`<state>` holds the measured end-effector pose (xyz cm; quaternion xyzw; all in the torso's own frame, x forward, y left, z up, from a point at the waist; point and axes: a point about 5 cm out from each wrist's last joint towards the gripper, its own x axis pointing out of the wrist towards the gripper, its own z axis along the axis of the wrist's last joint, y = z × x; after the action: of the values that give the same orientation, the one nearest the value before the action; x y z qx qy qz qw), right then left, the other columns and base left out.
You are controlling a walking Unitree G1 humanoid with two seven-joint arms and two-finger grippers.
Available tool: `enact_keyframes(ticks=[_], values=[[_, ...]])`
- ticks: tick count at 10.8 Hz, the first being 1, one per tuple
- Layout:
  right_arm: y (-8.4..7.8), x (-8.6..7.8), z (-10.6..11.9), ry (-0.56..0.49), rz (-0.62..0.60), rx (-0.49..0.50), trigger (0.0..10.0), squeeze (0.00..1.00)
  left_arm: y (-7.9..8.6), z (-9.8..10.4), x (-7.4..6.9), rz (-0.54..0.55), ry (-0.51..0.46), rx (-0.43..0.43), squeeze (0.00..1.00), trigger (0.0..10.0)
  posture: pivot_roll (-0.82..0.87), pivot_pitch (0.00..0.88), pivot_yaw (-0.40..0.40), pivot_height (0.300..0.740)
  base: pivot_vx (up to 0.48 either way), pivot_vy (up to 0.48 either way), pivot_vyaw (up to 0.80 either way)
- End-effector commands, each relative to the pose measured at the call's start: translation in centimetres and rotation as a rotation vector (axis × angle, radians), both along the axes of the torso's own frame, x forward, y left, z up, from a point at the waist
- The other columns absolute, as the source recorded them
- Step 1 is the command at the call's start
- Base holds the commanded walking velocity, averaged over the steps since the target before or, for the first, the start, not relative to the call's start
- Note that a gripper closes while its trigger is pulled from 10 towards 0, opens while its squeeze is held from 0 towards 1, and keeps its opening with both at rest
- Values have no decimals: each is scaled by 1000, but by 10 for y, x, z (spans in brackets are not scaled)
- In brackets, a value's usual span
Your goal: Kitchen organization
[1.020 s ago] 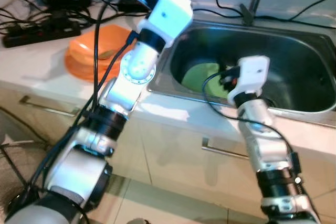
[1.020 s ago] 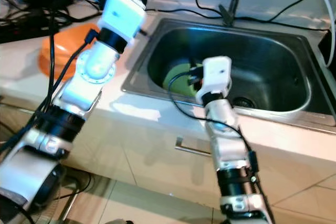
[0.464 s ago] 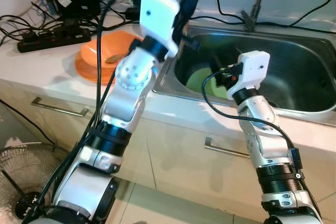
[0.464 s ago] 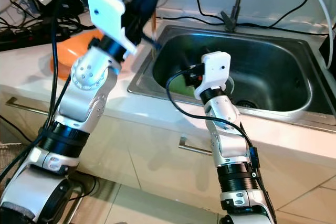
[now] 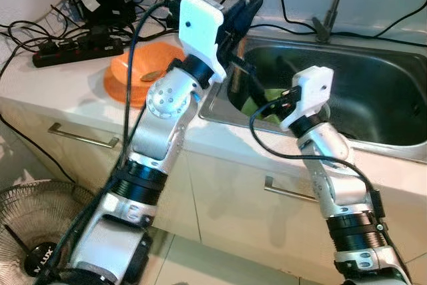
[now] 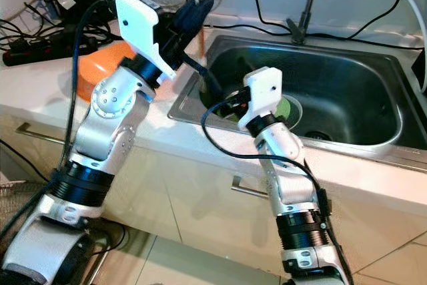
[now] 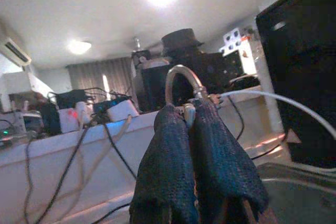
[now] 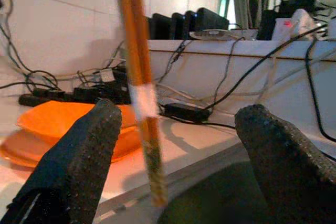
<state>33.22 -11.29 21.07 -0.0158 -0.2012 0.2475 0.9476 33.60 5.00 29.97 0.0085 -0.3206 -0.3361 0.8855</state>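
Note:
My left gripper [image 6: 199, 6] is raised above the sink's left rim, shut on a thin orange stick [image 6: 200, 41] that hangs down from it. That orange stick [image 8: 139, 77] has a white band and hangs upright in the right wrist view. Its fingers [image 7: 173, 145] are pressed together. My right gripper [image 6: 225, 95] reaches over the steel sink [image 5: 373, 91], open, with its fingers [image 8: 89, 156] spread wide and the orange stick in view between them. It hovers over a green plate [image 6: 288, 108] on the sink floor. Orange plates [image 5: 133, 75] are stacked on the counter left of the sink.
A faucet [image 5: 333, 5] stands behind the sink. A power strip [image 5: 73, 51] and tangled cables lie at the counter's back left. Drawer handles [image 5: 83, 138] run along the cabinet fronts, and a floor fan [image 5: 30, 231] stands low on the left.
The camera has pulled back and shifted. My left arm has turned its gripper above the sink's left rim. The right gripper has risen and shifted above the sink, over the green plate.

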Motion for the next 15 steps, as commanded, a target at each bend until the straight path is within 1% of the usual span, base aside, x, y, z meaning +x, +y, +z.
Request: enact_keyframes(ticks=[1,2,3,5,6,7,8,15], values=[[4,-2,2,-13,21,-2,10000,0,2,-5,0,-21,34,-9,0,10000,118,5,56,740,0,0,0],[7,-2,0,-5,28,-5,10000,0,-4,-11,-3,-72,65,-2,0,10000,122,6,55,740,0,0,0],[9,-3,0,-1,39,-3,10000,0,-10,-15,-8,-120,76,6,0,10000,124,7,51,740,0,0,0],[11,-2,-2,4,45,-4,10000,0,-15,-19,-11,-157,92,13,0,10000,127,8,46,740,0,0,0],[12,-1,-3,13,45,-2,8706,0,-15,-19,-12,-173,101,5,0,10000,127,10,45,740,0,0,0],[12,0,-4,18,42,-4,353,0,-15,-18,-13,-177,102,3,0,10000,132,12,42,740,0,0,0],[12,1,-6,25,39,-14,0,0,-14,-18,-13,-179,102,8,0,10000,136,14,41,740,0,0,0],[17,3,-9,35,37,-8,0,0,-16,-18,-16,-187,109,13,0,10000,146,22,40,740,0,0,0]])
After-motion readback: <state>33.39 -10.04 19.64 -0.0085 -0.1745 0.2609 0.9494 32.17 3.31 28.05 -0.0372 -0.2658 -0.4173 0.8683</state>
